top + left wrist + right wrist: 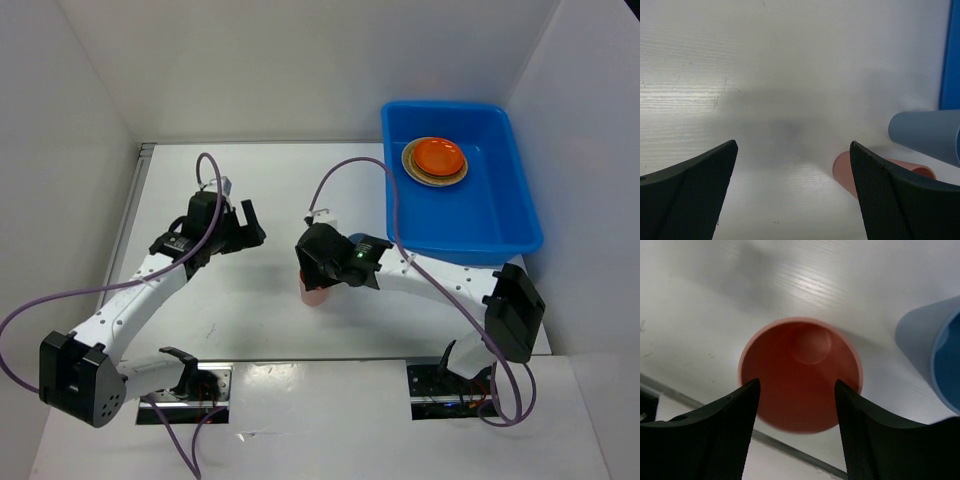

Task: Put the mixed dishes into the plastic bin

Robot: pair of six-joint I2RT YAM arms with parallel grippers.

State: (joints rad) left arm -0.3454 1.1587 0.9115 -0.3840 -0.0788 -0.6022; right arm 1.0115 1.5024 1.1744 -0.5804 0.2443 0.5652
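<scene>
The pink cup (800, 365) stands upright on the white table, mouth up, and shows under my right gripper in the top view (313, 294). My right gripper (796, 390) is open just above it, one finger over each side of the rim. The blue cup (935, 355) stands close to the right of the pink one, mostly hidden by the arm in the top view (355, 239). The blue plastic bin (510, 238) sits at the far right with an orange plate (437, 155) on a tan stack (434, 179). My left gripper (254, 227) is open and empty over bare table.
The left wrist view shows the pink cup (844, 171), the blue cup (925, 132) and the bin's wall (951, 55) to the right of my left gripper (792, 150). White walls enclose the table. A purple cable loops over each arm.
</scene>
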